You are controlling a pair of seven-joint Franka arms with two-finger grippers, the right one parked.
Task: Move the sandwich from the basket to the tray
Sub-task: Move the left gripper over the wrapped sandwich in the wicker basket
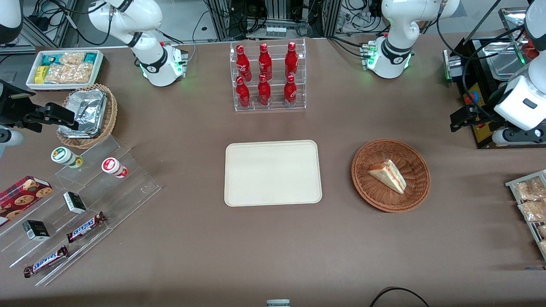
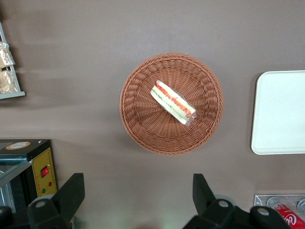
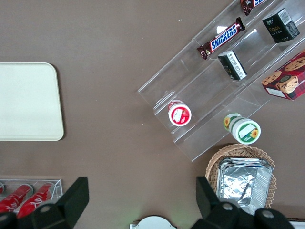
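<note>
1. Sandwich (image 1: 387, 175): a small white bread wedge with orange-red and green layers in clear wrap. It lies in the middle of the basket (image 1: 367, 189), a round brown woven bowl.
2. The tray (image 1: 273, 173) is flat, cream and smooth with rounded corners. It sits bare beside the basket, mid-table.
3. The wrist view shows the gripper (image 2: 136, 193) high above the table near the basket, black fingers spread wide, holding nothing.
4. The front and right wrist views show the red bottles (image 1: 265, 74) and the "SNICKERS" bars (image 1: 85, 227).
</note>
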